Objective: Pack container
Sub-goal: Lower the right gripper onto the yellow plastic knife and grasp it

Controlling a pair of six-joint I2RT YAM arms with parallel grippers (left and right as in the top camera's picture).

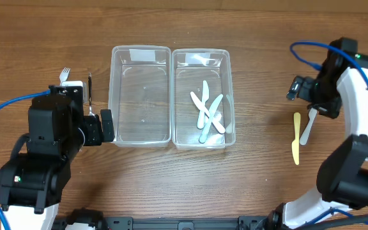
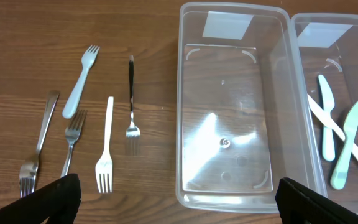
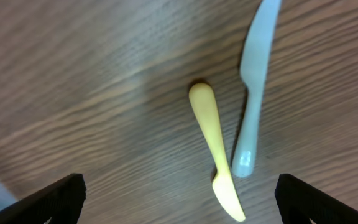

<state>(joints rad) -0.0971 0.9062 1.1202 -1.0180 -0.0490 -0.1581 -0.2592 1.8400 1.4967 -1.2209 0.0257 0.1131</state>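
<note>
Two clear plastic containers stand side by side: the left one (image 1: 140, 96) is empty, the right one (image 1: 200, 99) holds three plastic knives (image 1: 207, 112). Several forks (image 2: 73, 134) lie on the table left of the containers. My left gripper (image 2: 176, 199) is open and empty, above the table just left of the left container (image 2: 229, 112). A yellow knife (image 3: 214, 146) and a pale knife (image 3: 252, 87) lie on the table at the right; they also show in the overhead view (image 1: 296, 137). My right gripper (image 3: 179, 199) is open and empty above them.
The table's wooden top (image 1: 267, 179) surrounds everything. Blue cables (image 1: 312, 51) run along both arms. The right container also shows in the left wrist view (image 2: 340, 124).
</note>
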